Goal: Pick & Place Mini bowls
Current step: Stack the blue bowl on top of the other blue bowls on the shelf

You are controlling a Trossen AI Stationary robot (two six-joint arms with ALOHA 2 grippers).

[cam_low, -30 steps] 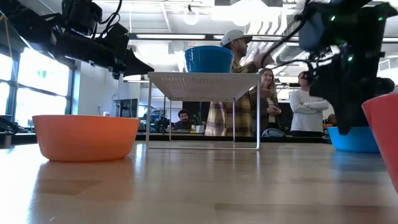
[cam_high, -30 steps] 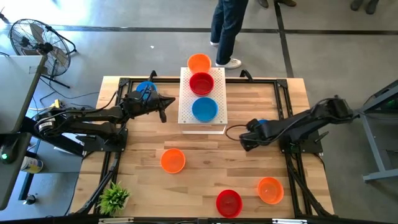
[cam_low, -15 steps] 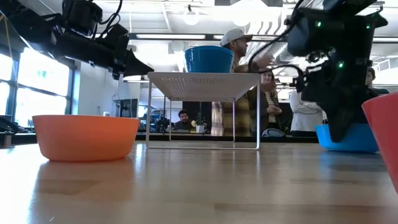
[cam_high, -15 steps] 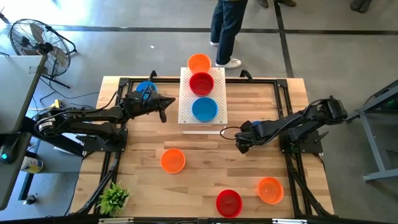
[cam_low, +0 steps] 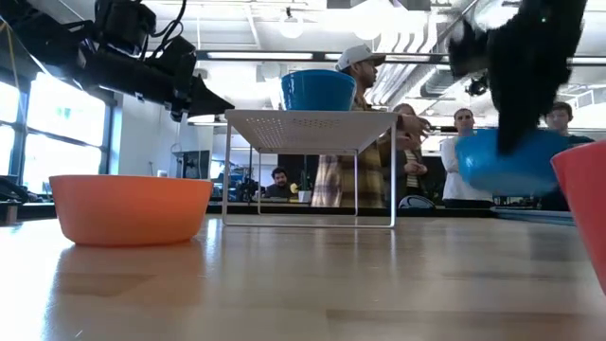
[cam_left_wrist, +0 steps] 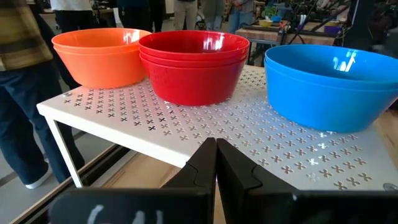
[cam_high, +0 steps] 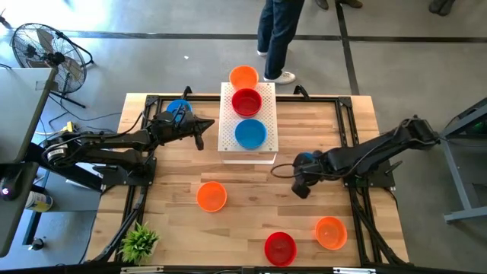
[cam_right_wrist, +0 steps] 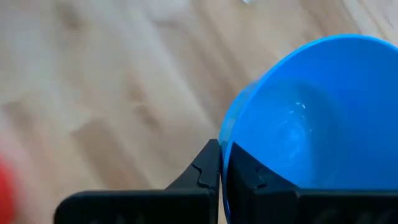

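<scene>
Three stacks of small round plastic bowls already sit on the white perforated platform [cam_high: 228,122], four singles wait on the wooden desk [cam_high: 251,205], and the right tool [cam_right_wrist: 222,163] has a small blue plastic bowl [cam_low: 507,159] pinched by its rim, airborne, while the left tool [cam_left_wrist: 216,163] waits closed beside the platform.

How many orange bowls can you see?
3: one on the white platform's far end, one on the table's left middle, one near the front right. Stacked ones might hide.
</scene>
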